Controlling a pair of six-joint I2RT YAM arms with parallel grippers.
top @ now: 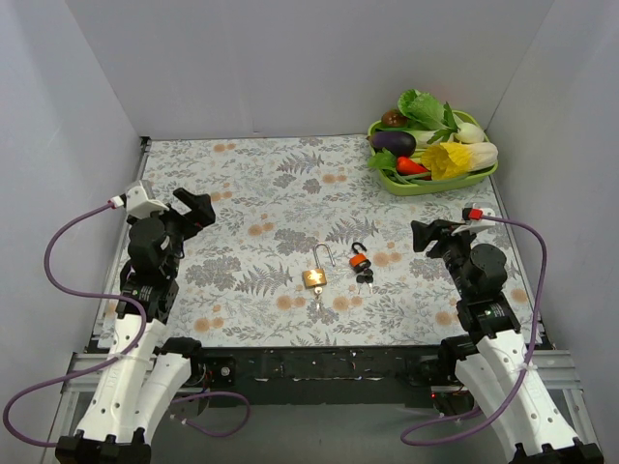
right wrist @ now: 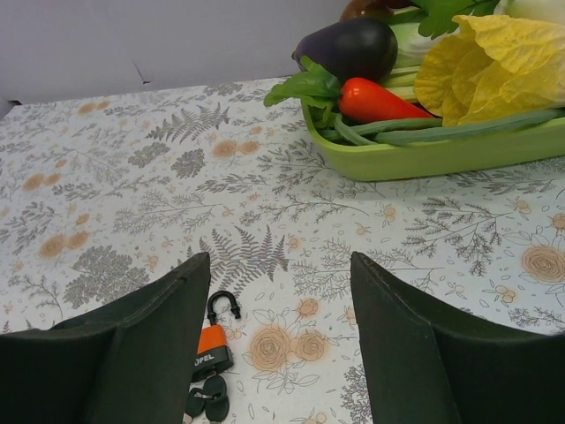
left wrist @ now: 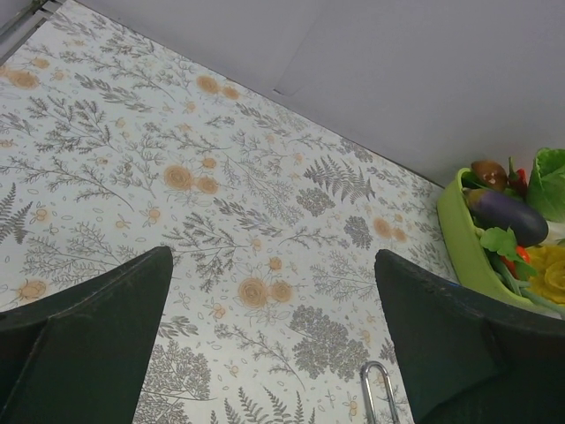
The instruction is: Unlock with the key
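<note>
Worktop: A flowery worktop [top: 251, 193] fills the middle of the top view.
Brass padlock: The brass padlock [top: 314, 278] lies flat in the lower middle of the top view. Its silver loop [left wrist: 380, 389] points to the top of the frame and its body to the bottom. A tiny bit sticks out under the body. It is too small to tell if that is a key.
Orange padlock: The orange padlock [top: 359, 259] lies just to the right of the brass one, not touching it.
Black keys: The black keys [top: 364, 281] hang on the orange padlock, on its lower side.
Green tray: A green tray [top: 387, 180] of vegetables sits in the upper right corner, well apart from the locks.
Left gripper: The left gripper [top: 196, 208] hangs at the left of the frame. Its jaws are wide apart and hold nothing.
Right gripper: The right gripper [top: 430, 235] hangs at the right. Its jaws are partly open and hold nothing too.
Which way: The keys lie down and to the left of the right jaws.
Who is nearer: The right arm is nearer the keys, so I think it should pick them up. The brass padlock sits about in between both arms.
</note>
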